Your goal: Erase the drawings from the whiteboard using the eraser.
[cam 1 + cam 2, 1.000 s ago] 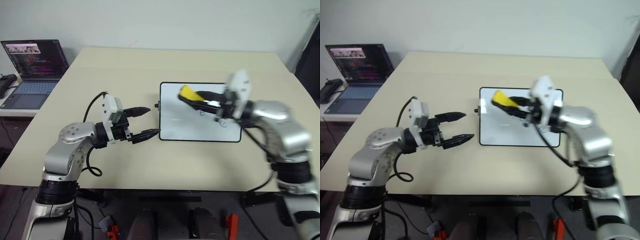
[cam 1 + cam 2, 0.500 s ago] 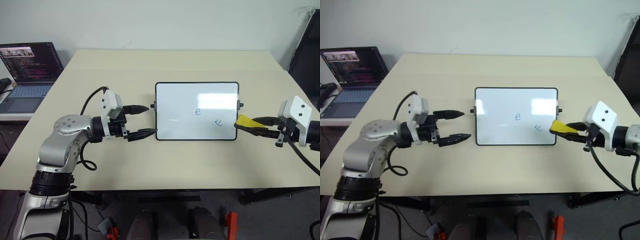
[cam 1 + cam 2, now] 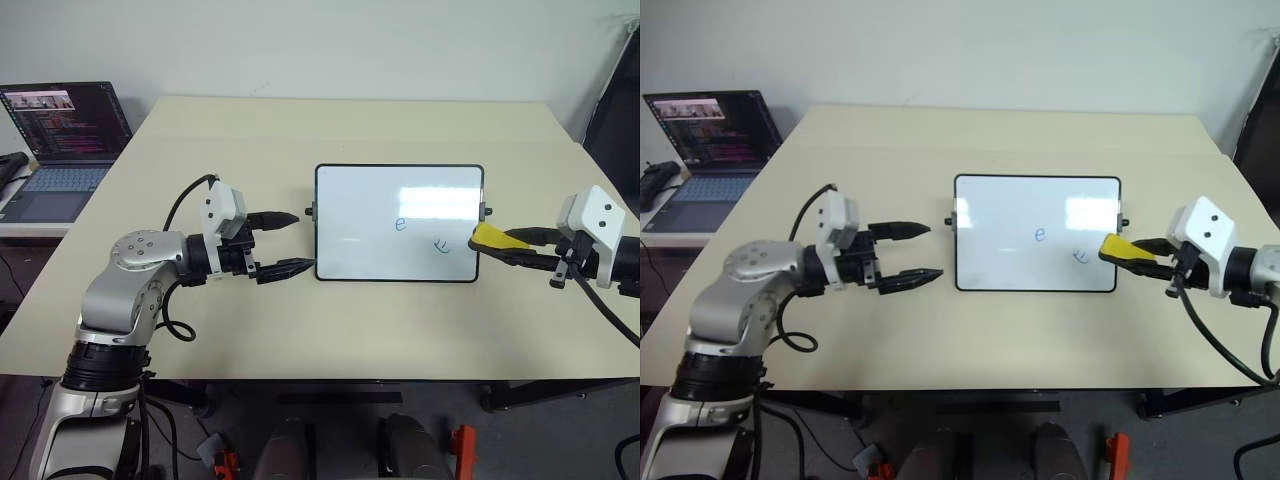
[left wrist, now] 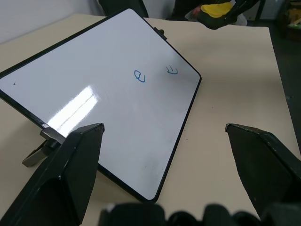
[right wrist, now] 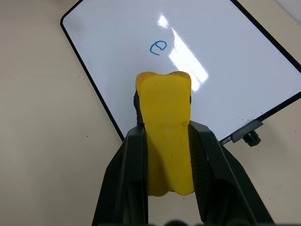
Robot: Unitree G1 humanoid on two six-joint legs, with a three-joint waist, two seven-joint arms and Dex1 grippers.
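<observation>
The whiteboard [image 3: 360, 250] stands tilted at the middle of the beige table. Two small blue e-like drawings, one [image 3: 400, 224] and another [image 3: 441, 243], sit on its right half. My right gripper [image 3: 492, 243] is shut on the yellow eraser [image 3: 489, 236], whose tip is at the board's right edge; I cannot tell whether it touches. In the right wrist view the eraser [image 5: 165, 127] sits between both fingers, with one drawing [image 5: 158, 46] beyond it. My left gripper [image 3: 303, 240] stands open just left of the board, with nothing between its fingers [image 4: 70, 165].
An open laptop [image 3: 62, 130] stands on a lower side table at the far left, with a black object [image 3: 10, 168] beside it. Bare tabletop [image 3: 300, 330] surrounds the board. Something dark stands at the far right edge [image 3: 615, 110].
My right gripper has carried the eraser from the board's upper left part across to its right edge, then stayed there. The left gripper has kept its place. The camera shifted slightly.
</observation>
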